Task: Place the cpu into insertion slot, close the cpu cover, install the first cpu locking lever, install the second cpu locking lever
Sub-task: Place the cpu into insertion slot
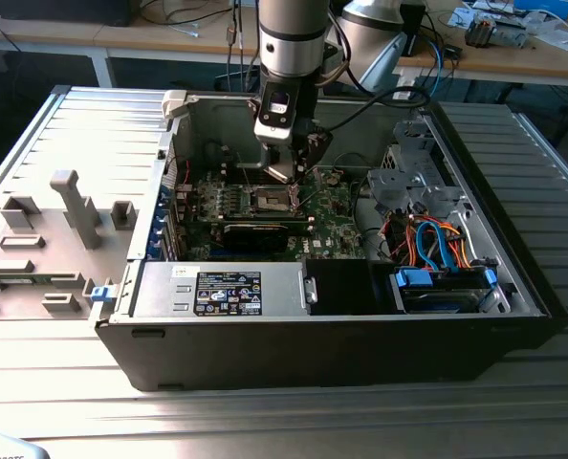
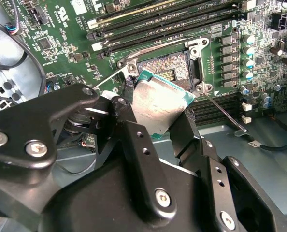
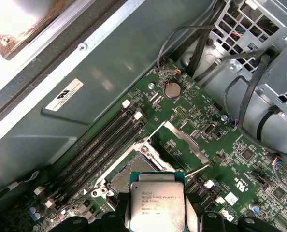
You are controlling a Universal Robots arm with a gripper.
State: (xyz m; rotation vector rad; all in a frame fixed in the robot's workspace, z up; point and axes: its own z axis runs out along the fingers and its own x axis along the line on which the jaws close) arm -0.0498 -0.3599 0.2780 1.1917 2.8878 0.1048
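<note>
Cpu (image 3: 158, 205), flat silver-grey square, is gripped in your black pincer (image 2: 159, 110) over the silver-rimmed insertion slot (image 2: 168, 67), nothing seated yet.

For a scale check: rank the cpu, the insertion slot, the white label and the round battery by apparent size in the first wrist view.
1. cpu and insertion slot, unranked: the cpu sits nearer the camera and hides part of the slot.
2. white label
3. round battery
</note>
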